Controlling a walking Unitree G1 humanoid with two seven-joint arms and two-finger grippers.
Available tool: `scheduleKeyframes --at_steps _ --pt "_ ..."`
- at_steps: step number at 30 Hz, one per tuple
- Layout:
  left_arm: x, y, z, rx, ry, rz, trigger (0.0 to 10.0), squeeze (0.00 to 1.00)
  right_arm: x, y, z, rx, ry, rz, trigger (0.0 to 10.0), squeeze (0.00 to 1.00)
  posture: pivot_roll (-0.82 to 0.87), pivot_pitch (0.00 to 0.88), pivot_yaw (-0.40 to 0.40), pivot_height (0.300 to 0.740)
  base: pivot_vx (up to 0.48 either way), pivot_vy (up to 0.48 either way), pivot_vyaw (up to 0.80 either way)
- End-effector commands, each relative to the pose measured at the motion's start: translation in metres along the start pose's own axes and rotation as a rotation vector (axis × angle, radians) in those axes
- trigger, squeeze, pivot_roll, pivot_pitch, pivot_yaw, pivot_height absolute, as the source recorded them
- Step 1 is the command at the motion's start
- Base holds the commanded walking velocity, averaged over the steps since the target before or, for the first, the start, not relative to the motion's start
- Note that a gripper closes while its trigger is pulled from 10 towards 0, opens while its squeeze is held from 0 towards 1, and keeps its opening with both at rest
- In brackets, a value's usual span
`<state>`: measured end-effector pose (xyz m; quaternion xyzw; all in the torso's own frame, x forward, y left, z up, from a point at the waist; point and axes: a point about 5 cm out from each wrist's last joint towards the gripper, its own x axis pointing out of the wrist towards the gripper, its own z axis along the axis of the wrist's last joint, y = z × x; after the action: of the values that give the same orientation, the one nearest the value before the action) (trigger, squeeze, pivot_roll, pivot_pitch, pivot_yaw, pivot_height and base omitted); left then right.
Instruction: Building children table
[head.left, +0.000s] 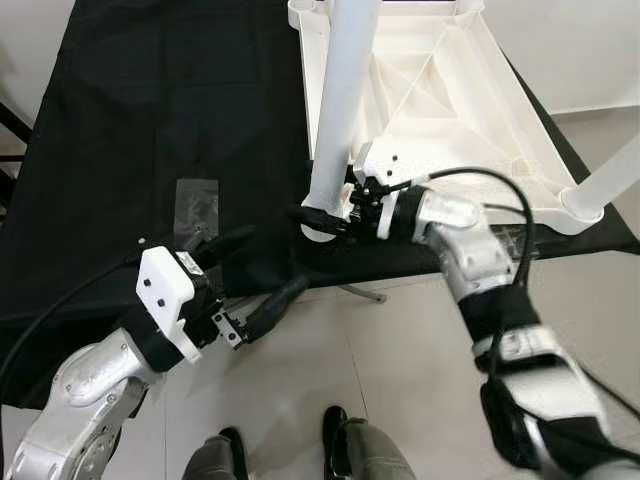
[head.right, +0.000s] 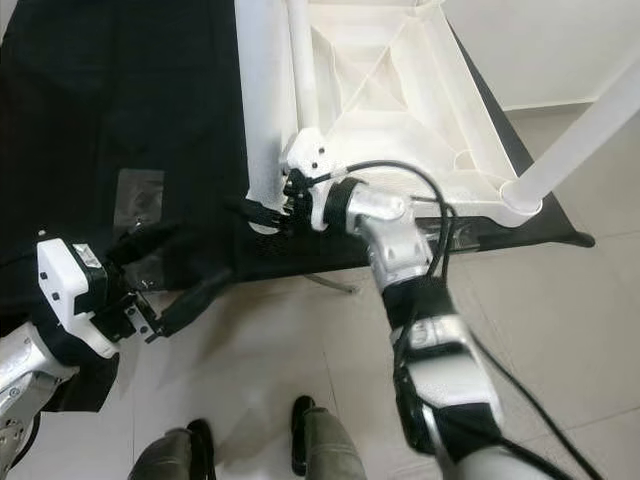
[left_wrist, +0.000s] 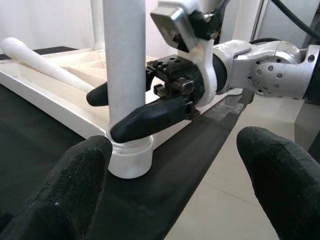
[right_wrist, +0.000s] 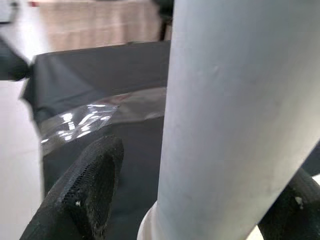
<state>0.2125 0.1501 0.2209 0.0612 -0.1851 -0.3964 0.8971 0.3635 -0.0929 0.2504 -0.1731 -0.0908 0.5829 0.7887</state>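
Upturned tabletop (head.left: 440, 90) lies on the cloth (head.left: 150, 130), legs (head.left: 340, 110) standing up.

An upside-down white plastic children's table top (head.left: 440, 90) with moulded ribs looks smooth and faintly glossy. Its round white plastic leg (left_wrist: 124, 65) is smooth with a soft sheen. Both rest on a matt black cloth (head.left: 150, 120). A clear, shiny plastic bag (head.left: 196, 208) lies near the cloth's front edge. The left gripper's black fingertips (left_wrist: 75, 190) look rough and finely textured.

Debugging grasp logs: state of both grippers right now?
Left gripper: open, empty, hovering short of the table leg.
Right gripper: open around the table leg just above its socket.
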Motion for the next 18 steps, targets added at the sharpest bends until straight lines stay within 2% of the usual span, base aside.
scheduleKeyframes --at_steps 1,3,5,6,14,18 --pt "-0.002 -0.003 0.001 0.002 0.003 -0.008 10.0 0.00 0.009 0.010 -0.002 -0.007 -0.006 0.099 10.0 0.00 0.09 0.310 -0.096 0.740 0.000 0.000 0.00" --pt "-0.004 -0.003 0.003 0.004 0.011 -0.003 10.0 0.00 0.010 0.006 0.002 0.006 -0.026 0.171 10.0 0.00 0.10 0.321 -0.094 0.740 0.000 0.000 0.00" --pt "-0.005 -0.003 0.003 0.005 0.012 -0.003 10.0 0.00 0.010 0.005 0.002 0.007 -0.029 0.178 10.0 0.00 0.10 0.321 -0.094 0.740 0.000 0.000 0.00" --pt "-0.005 -0.003 0.003 0.005 0.013 -0.002 10.0 0.00 0.010 0.004 0.002 0.011 -0.033 0.181 0.0 0.00 0.10 0.324 -0.093 0.740 0.000 0.000 0.00" --pt "-0.005 -0.003 0.003 0.003 0.018 -0.002 10.0 0.00 0.007 0.000 0.003 0.029 -0.046 0.182 0.0 0.00 0.09 0.325 -0.092 0.740 0.000 0.000 0.00" --pt "-0.005 -0.003 0.003 0.001 0.015 -0.002 10.0 0.00 0.002 -0.002 -0.001 0.022 -0.045 0.126 0.0 0.00 0.08 0.322 -0.094 0.740 0.000 0.000 0.00"
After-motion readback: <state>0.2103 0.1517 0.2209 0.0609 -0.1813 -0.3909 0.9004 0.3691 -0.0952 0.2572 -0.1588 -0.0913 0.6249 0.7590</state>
